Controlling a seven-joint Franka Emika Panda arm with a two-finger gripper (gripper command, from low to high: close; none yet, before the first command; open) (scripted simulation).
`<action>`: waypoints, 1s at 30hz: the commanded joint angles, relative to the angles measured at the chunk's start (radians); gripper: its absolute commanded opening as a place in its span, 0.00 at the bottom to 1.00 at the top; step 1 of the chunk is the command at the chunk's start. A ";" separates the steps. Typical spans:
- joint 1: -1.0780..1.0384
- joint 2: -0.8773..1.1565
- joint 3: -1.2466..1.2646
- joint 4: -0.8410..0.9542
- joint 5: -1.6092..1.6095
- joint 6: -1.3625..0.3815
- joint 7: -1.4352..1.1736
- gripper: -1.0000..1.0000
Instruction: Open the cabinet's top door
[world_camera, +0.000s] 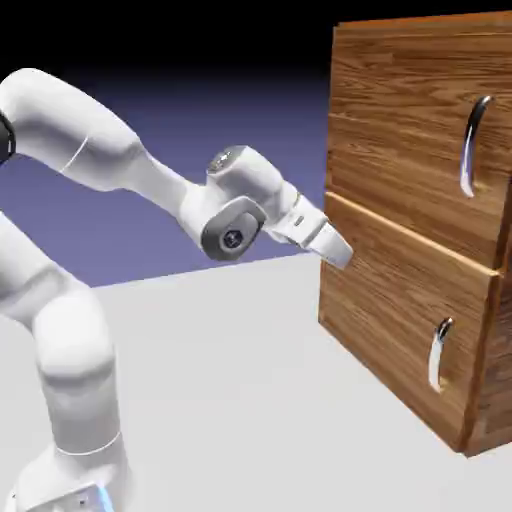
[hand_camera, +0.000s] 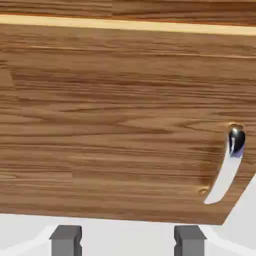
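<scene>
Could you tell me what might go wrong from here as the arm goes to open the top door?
The open gripper points at the lower door, whose handle is the one in the hand view, so it could end up pulling the wrong door. The hand also looks close to the cabinet front, so swinging up toward the top door's handle might scrape the fingers along the wood.

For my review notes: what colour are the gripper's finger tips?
Grey finger tips, darker than the white arm; they show best in the hand view.
</scene>
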 joint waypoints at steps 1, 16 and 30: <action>0.020 -0.005 -0.020 0.014 -0.044 -0.001 -0.023 0.50; 0.317 -0.077 -0.324 0.217 -0.696 -0.012 -0.361 0.50; 0.595 -0.144 -0.608 0.407 -1.305 -0.022 -0.677 0.50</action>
